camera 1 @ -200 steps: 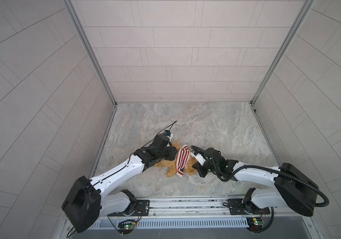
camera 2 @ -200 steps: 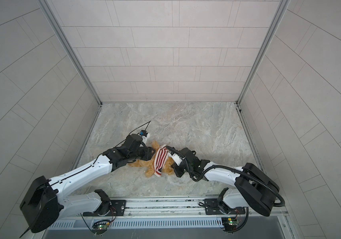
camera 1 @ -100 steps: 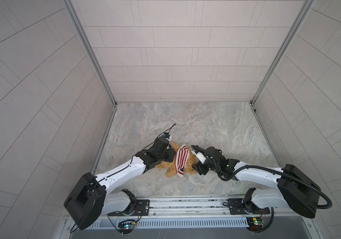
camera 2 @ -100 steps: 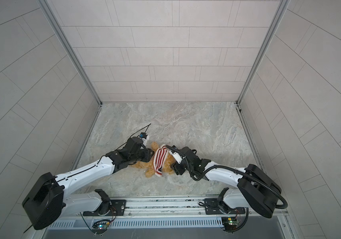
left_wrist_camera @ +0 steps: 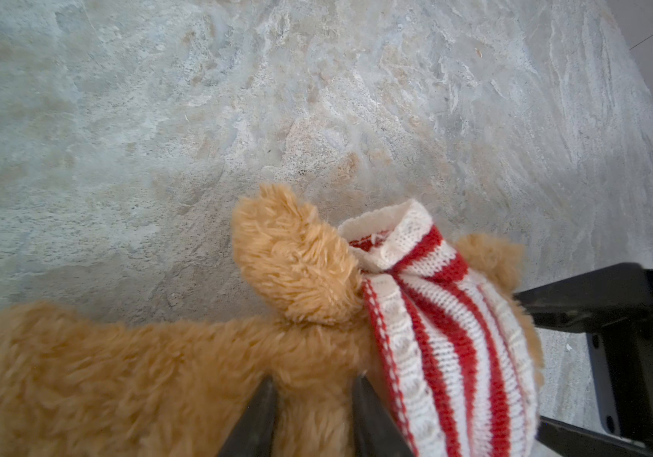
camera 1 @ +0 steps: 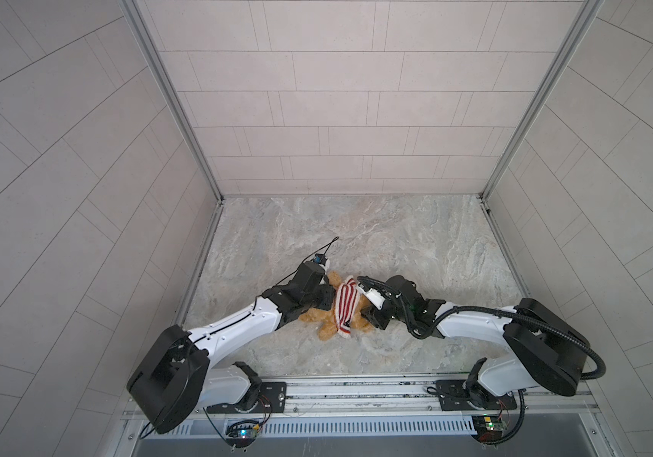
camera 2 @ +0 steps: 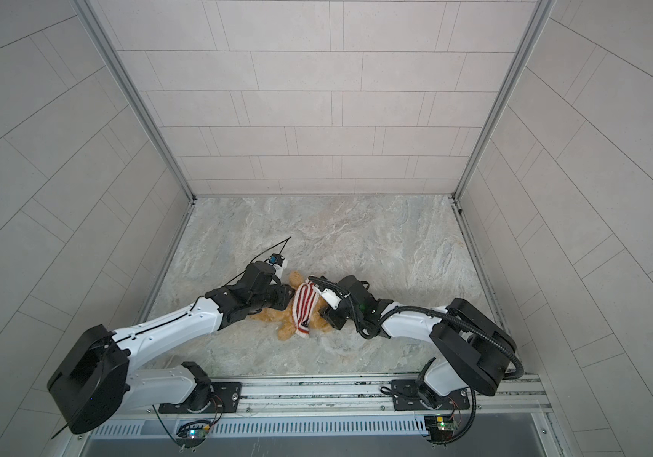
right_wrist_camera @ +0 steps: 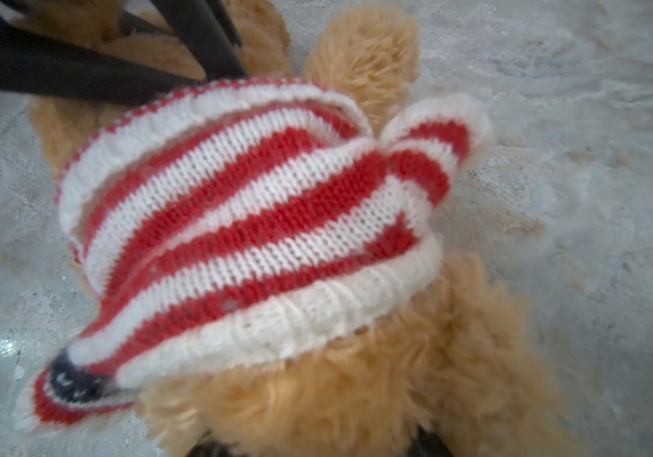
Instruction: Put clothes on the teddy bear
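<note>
Marble tabletop (camera 1: 396,237) | teddy bear (camera 1: 325,335) lying lengthwise left-right, sweater (camera 1: 344,306) round middle | left gripper (left_wrist_camera: 313,391) pinching it | right gripper (camera 1: 370,316): cannot tell

Marbled stone floor (camera 1: 396,245); pale tiled walls (camera 1: 336,99); metal rail (camera 1: 356,391)

**Materials and finishes.** Long, shaggy, matt golden-brown plush is seen on the teddy bear (left_wrist_camera: 79,376), which lies between the smooth, matt black fingers (left_wrist_camera: 255,419) of the left hand (left_wrist_camera: 313,395). Just beside that hand, the sweater (left_wrist_camera: 447,336) is shown as matt red-and-white knitted yarn, ribbed at its cream hems. Beyond the fingertips, the table (left_wrist_camera: 158,118) is rendered as a mottled grey-beige, stone-like surface, rough-grained with a faint sheen. The arm shells (camera 1: 238,330) are finished in smooth, semi-gloss white and black plastic. The base rail (camera 1: 356,389) is bare metal.
</note>
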`<action>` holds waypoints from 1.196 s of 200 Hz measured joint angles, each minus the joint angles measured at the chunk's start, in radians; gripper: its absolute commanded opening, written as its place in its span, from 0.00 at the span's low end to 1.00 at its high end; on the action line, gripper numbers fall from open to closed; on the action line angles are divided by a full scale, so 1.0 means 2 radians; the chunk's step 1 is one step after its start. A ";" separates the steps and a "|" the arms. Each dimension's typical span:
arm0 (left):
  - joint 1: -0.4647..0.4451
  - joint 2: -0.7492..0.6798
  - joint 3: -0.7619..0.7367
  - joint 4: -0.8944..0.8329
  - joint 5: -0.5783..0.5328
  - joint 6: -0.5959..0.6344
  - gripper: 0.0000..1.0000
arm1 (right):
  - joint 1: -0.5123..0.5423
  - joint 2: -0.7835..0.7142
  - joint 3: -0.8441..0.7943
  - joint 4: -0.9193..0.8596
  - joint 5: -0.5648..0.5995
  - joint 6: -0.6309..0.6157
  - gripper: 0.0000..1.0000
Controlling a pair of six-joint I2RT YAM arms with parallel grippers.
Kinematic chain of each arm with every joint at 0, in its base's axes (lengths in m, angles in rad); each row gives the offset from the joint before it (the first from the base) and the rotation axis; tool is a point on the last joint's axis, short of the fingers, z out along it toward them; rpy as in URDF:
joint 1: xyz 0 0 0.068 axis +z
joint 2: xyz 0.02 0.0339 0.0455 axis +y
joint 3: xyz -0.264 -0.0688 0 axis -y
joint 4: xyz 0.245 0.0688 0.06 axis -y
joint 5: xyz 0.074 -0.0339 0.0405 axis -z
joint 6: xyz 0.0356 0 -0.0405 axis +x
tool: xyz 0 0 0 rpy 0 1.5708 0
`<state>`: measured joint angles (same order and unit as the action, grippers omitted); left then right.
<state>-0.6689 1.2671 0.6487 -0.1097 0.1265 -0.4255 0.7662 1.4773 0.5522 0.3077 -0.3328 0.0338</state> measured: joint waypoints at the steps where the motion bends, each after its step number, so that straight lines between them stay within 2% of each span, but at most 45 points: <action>1: 0.000 0.000 0.000 0.000 0.000 0.000 0.36 | 0.000 0.001 0.000 0.001 0.000 0.001 0.35; 34: 0.001 0.000 -0.002 0.005 0.006 -0.002 0.36 | -0.002 0.002 -0.004 0.019 -0.023 -0.001 0.06; 45: 0.002 0.000 -0.002 0.006 0.008 -0.002 0.36 | -0.001 -0.006 -0.011 0.026 -0.026 -0.003 0.00; 66: 0.003 -0.004 -0.003 0.007 0.015 -0.005 0.38 | 0.002 -0.029 -0.027 0.029 -0.028 -0.006 0.00; 91: 0.003 -0.027 -0.005 0.003 0.025 -0.014 0.50 | 0.007 -0.075 -0.055 0.031 -0.017 -0.008 0.00; 119: 0.003 -0.099 -0.006 -0.020 0.033 -0.027 0.63 | 0.010 -0.147 -0.079 0.014 0.020 -0.018 0.00; 151: -0.004 -0.186 -0.006 -0.045 0.038 -0.045 0.54 | 0.012 -0.241 -0.096 -0.023 0.066 -0.039 0.00; 170: -0.042 -0.212 -0.006 -0.052 0.037 -0.063 0.52 | 0.013 -0.289 -0.100 -0.052 0.086 -0.055 0.00; 198: -0.095 -0.216 -0.006 -0.057 0.039 -0.085 0.45 | 0.014 -0.331 -0.099 -0.090 0.105 -0.073 0.00; 239: -0.113 -0.193 0.002 -0.038 0.039 -0.109 0.43 | 0.034 -0.345 -0.092 -0.124 0.124 -0.093 0.00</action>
<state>-0.8948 0.8814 0.6533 -0.1848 0.2050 -0.6445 0.8333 0.7868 0.3679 0.0601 -0.0845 -0.1516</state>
